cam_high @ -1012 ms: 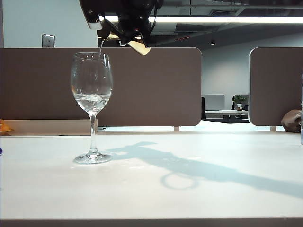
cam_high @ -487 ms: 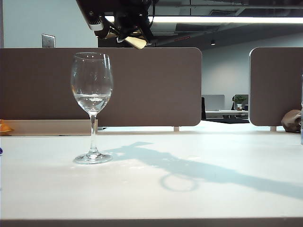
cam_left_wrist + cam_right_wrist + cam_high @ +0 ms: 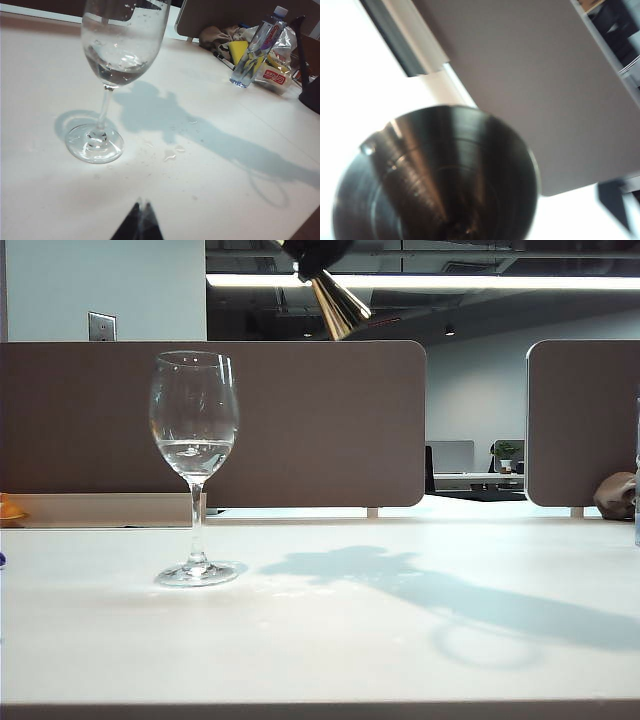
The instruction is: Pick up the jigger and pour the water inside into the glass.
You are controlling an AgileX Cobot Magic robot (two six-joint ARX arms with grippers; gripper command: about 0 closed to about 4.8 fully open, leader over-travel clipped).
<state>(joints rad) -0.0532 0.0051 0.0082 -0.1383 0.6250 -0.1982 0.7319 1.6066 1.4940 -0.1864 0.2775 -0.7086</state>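
As R gripper (image 3: 312,255) grips jigger (image 3: 338,305), L gripper (image 3: 138,222) idles.

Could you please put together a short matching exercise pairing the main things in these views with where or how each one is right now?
Things
1. jigger
2. glass
3. water
4. plastic bottle

Places or states
A. a shallow layer in the bowl
B. standing upright on the table
C. held high in the right gripper, right of the glass
D. among clutter by the partition, in the left wrist view

Pairs: 1-C, 2-B, 3-A, 4-D
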